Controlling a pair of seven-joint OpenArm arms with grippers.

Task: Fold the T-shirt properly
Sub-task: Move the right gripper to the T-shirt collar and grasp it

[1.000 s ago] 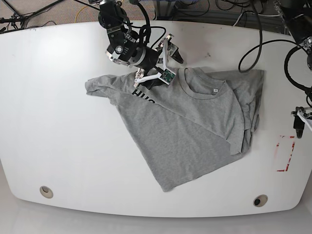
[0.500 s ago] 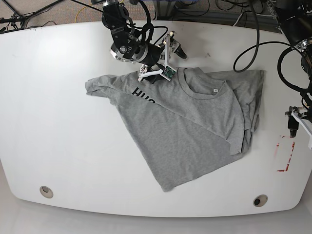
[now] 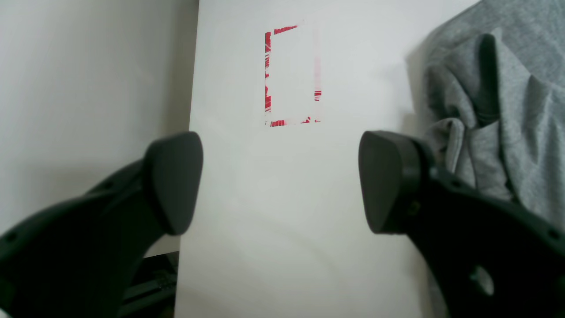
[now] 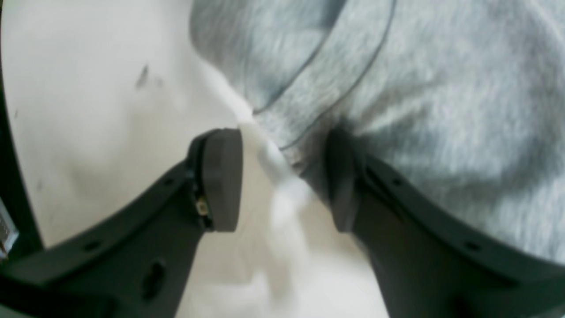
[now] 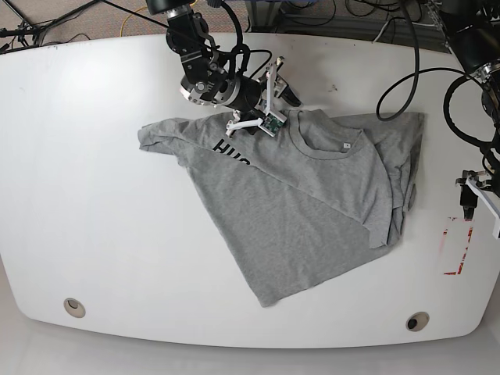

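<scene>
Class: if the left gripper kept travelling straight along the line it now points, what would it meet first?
Probably the bare white table, near the red rectangle; the left gripper is open and the T-shirt lies off to one side.

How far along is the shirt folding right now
Early. Done: the T-shirt lies on the table with one flap folded diagonally across its body, and its far side bunched. In hand: the right gripper is open at the shirt's top edge near the collar, gripping nothing. The left gripper hangs open over bare table. Left: the fabric isn't a neat rectangle yet.
</scene>
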